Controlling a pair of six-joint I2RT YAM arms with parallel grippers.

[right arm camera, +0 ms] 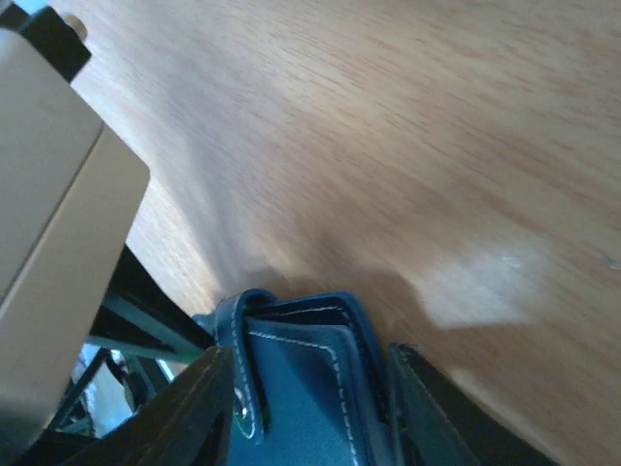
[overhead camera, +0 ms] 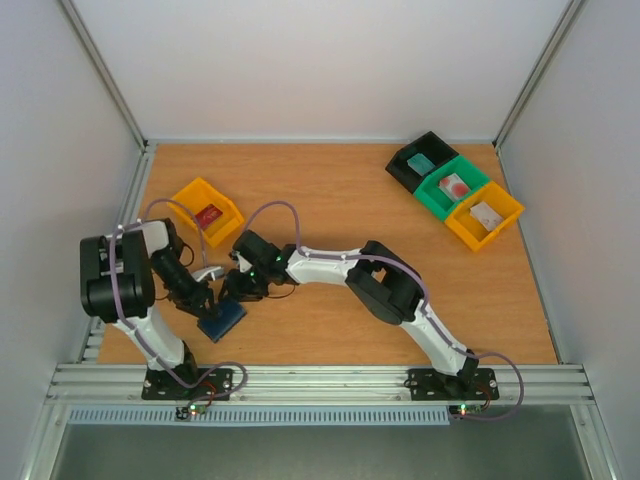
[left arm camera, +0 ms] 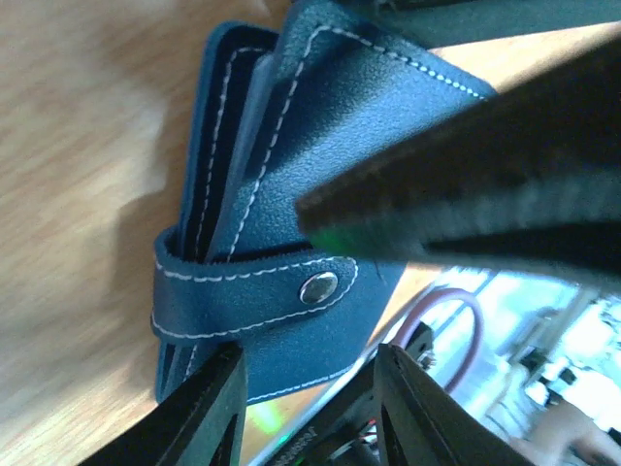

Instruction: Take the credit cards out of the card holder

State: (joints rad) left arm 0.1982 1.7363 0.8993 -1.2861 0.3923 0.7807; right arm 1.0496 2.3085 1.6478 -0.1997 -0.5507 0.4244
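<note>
Four fingers (left arm camera: 209, 417) flank the card holder (left arm camera: 291, 194) near the table's (overhead camera: 330, 190) front edge.

**Bright overhead, soft close-ups**

The top view is evenly lit, with faint shadows on the table (overhead camera: 330, 190) toward its near edge. In both wrist views the wood looks smeared, perhaps by motion. The card holder (left arm camera: 369, 116) stitching stays sharp.

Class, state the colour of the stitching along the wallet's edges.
White, against the navy-blue wallet; it shows best in the left wrist view.
</note>
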